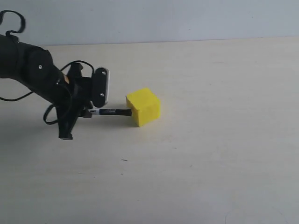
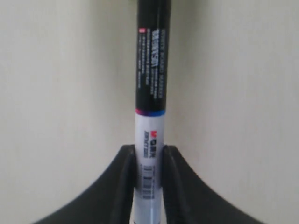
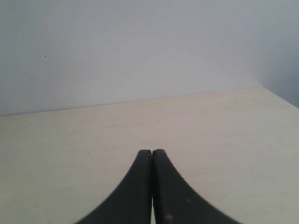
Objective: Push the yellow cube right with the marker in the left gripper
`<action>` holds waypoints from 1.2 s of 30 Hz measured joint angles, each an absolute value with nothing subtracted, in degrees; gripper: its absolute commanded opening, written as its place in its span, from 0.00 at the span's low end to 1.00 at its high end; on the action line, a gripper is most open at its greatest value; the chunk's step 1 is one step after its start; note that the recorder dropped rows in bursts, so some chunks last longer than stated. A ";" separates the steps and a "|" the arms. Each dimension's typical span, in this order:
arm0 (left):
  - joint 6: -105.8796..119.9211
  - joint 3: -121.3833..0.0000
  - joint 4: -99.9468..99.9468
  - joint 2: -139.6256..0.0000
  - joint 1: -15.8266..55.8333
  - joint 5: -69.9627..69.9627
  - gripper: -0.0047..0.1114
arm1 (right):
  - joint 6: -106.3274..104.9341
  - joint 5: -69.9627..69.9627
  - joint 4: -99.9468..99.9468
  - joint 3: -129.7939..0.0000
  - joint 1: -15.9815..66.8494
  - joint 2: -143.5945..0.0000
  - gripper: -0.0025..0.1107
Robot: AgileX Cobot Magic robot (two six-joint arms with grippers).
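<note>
Exterior view: our left gripper (image 1: 89,112) is clamped on the white barrel of the marker (image 1: 112,112). The marker lies level, its black tip seemingly touching the left side of the yellow cube (image 1: 144,106) on the table (image 1: 215,163). The cube sits angled to the marker, so we judge an off-centre push could spin it aside, or the tip could slide off. Our right gripper (image 3: 152,161) is closed and empty.

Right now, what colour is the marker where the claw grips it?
White there on the marker; left wrist view.
</note>
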State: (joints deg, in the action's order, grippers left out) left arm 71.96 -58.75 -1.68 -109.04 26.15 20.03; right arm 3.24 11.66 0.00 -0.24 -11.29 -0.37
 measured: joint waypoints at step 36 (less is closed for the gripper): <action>57.09 -66.70 -0.44 -112.71 28.75 24.35 0.04 | 3.24 11.66 0.00 -0.24 -11.29 -0.37 0.02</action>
